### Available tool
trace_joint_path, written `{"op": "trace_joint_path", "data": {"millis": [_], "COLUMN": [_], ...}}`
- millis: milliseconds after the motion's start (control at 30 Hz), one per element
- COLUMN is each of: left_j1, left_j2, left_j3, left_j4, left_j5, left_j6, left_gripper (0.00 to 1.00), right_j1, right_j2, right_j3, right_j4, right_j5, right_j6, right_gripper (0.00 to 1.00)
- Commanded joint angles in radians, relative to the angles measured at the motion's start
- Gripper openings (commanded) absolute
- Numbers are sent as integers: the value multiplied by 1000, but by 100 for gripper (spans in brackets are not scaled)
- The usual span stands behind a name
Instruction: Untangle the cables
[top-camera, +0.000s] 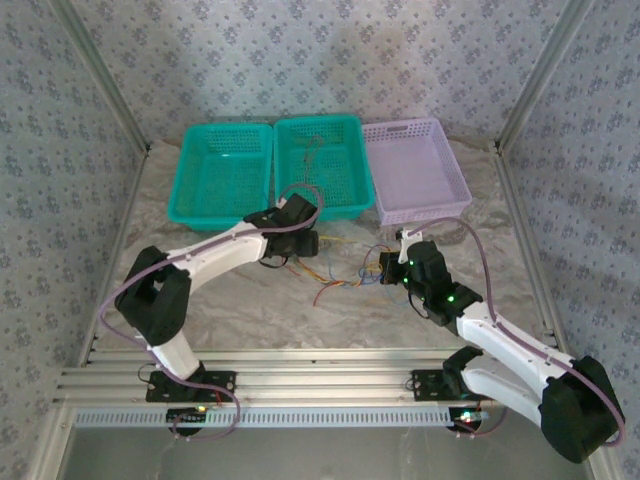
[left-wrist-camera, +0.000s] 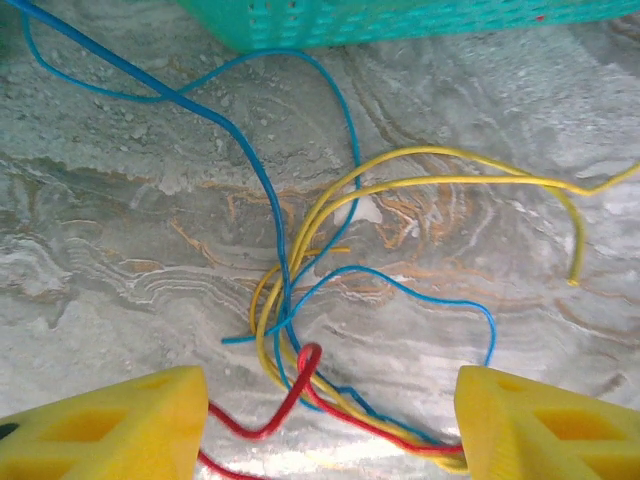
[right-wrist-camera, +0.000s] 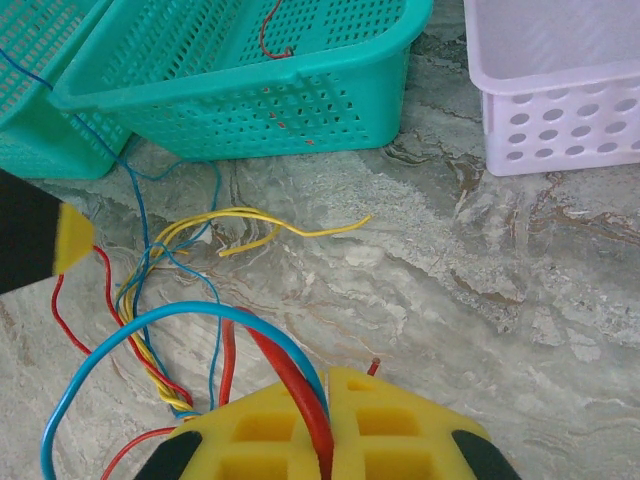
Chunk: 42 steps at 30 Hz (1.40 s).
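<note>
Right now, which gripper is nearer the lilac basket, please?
Right. The right gripper, gripping the red cable, sits close by the lilac basket's near-left corner; the left gripper is farther left, by the middle teal basket.

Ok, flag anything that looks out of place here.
One red wire lies alone inside the middle teal basket, apart from the tangled cables on the table; otherwise nothing stands out.

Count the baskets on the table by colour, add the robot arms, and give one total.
Teal baskets: 2
Lilac basket: 1
Robot arms: 2
Total: 5
</note>
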Motion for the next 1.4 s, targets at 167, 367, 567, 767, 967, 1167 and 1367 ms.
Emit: {"op": "trace_joint_path", "data": {"millis": [167,367,567,767,967,1167,1367], "left_j1": [-12,6,15,28,44,44,42], "left_j2": [-17,32,87,94,53,-54,-227], "left_j3": [-31,-29,-13,-18,-21,-14,31], "left_j4": [-25,-20,-21,-17,-31,-86,-213], "left_j5": [-33,-45,-45,-46,-40,-27,-22], "left_j6": [15,42,58,61,70,75,77], "left_gripper": [66,60,48,22,0,0,0], "right_j1": [6,7,8,7,8,7,-8], "right_j2": [0,-12,-14,-18,-19,-11,67], "right_j3": [0,-3,-1,-1,0,4,47], "right_j4": [21,16,16,12,7,-4,-80], "right_j5": [-4,-1,-4,0,7,22,81], "right_j6": [-6,-5,-5,-7,-7,-6,13], "right_gripper": [0,0,0,0,0,0,0]}}
